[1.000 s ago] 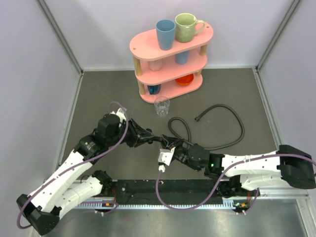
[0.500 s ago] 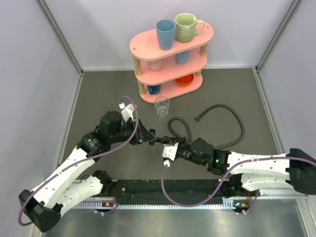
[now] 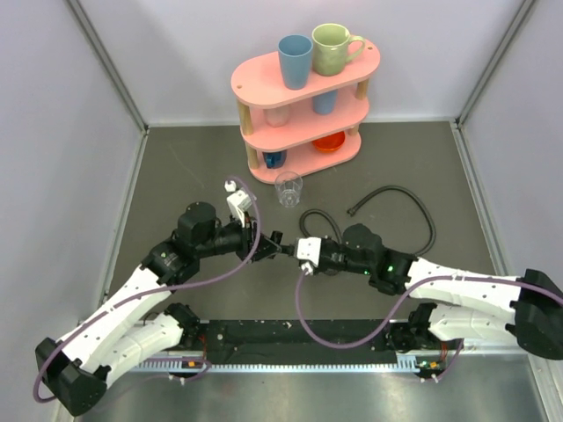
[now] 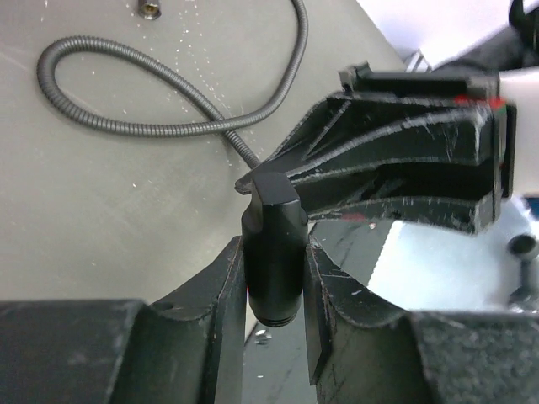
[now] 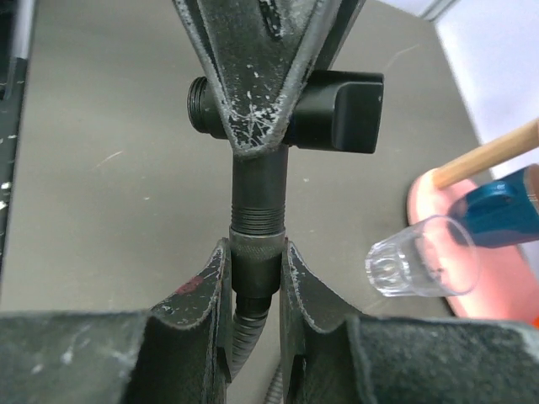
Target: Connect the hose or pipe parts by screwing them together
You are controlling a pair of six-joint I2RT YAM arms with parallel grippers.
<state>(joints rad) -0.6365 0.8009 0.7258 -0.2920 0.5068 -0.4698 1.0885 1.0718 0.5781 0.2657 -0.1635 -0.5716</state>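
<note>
Rolls both wrists and closes in above the bench (image 3: 176,167) since 1 second ago. Clamps left fingers (image 4: 226,295) on the elbow fitting (image 4: 274,252), right fingers (image 5: 200,295) on the hose end (image 5: 255,259). Mates threads end to end; likely needs more turning.

- Black fitting (image 4: 271,219), between the left pincer's (image 4: 274,252) fingers: is showing a smooth, matt black finish, metal-like, with finely cut threads at its ends.
- Hose (image 4: 126,126), beyond that pincer: is looking like ribbed grey metal with a dull sheen.
- Left pincer and right pincer (image 5: 254,252): are showing hard black plastic, scuffed and scratched pale.
- Desk (image 4: 101,219), beneath both pincers: is appearing matt grey, flecked with fine white specks.
- Tumbler (image 5: 421,257), beyond the right pincer: is gleaming clear and glossy.
- Shelf (image 3: 303,75), farther beyond: is showing matt pink boards on bare wooden posts.
</note>
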